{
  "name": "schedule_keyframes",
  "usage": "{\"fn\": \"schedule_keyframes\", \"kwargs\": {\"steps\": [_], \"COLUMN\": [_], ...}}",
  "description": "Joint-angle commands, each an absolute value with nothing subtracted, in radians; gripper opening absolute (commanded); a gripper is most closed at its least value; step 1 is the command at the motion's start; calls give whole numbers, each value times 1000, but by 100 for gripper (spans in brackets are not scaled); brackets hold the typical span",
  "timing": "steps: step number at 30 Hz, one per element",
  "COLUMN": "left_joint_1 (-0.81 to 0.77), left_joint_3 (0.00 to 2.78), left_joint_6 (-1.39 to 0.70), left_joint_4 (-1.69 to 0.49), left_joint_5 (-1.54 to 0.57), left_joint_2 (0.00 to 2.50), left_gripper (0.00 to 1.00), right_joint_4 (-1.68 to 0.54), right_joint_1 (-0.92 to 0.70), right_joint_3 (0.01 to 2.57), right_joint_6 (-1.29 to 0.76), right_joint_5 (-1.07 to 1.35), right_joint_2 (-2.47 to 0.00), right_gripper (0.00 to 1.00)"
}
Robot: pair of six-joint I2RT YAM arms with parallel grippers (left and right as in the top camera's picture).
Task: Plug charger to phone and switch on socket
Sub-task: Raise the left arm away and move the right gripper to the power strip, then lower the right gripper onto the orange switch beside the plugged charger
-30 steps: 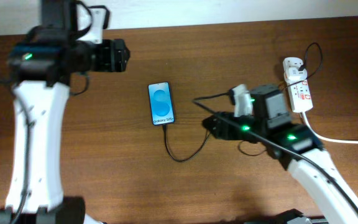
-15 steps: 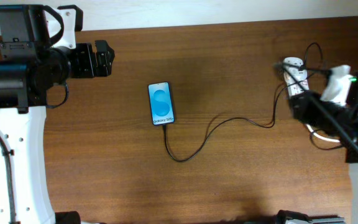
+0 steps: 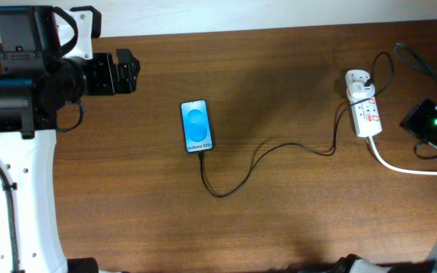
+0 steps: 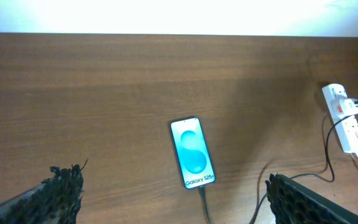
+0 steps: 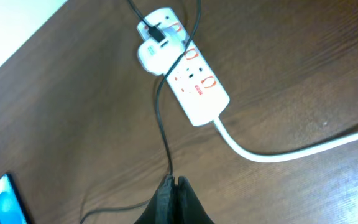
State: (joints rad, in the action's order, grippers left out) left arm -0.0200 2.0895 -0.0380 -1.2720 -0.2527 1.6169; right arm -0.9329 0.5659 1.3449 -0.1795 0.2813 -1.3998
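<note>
The phone (image 3: 196,126) lies flat mid-table with its blue screen lit; it also shows in the left wrist view (image 4: 192,153). The charger (image 3: 279,146), a thin black cable, meets the phone's bottom edge, loops across the wood and runs up to the socket (image 3: 364,106). The socket (image 5: 185,74) carries a white adapter at its far end. My left gripper (image 3: 120,72) hovers open, far left of the phone, with nothing between its fingers (image 4: 61,193). My right gripper (image 5: 174,182) is shut and empty, above the cable near the socket.
The socket's thick white cord (image 3: 408,168) trails off to the right edge. My right arm (image 3: 431,121) sits at the far right, just beside the socket. The table's back edge meets a pale wall (image 3: 279,11).
My right arm has pulled back from mid-table to the right edge while its jaws closed. The cable now lies slack on the wood. My left arm shifted left, then held still.
</note>
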Motion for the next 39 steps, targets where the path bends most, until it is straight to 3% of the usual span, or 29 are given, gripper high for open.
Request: {"fn": "schedule_keyframes", "kwargs": {"steps": [1, 12, 21, 39], "left_joint_1": [-17, -17, -17, -17], "left_joint_3": [2102, 2102, 2102, 2102], "left_joint_6": [-37, -37, -37, -37], "left_joint_4": [-1271, -1271, -1271, -1271], "left_joint_5": [-246, -245, -246, -246], "left_joint_2": [1611, 1611, 1611, 1611], "left_gripper": [99, 99, 99, 99], "right_joint_4": [-864, -608, -635, -578], "right_joint_1": [612, 648, 645, 531], "right_joint_3": [1360, 1382, 1585, 1592], "right_joint_6": [-165, -333, -378, -515], "right_joint_5": [362, 465, 464, 406], "right_joint_2": [-1474, -1729, -1936, -2138], "right_gripper": [4, 4, 4, 4]}}
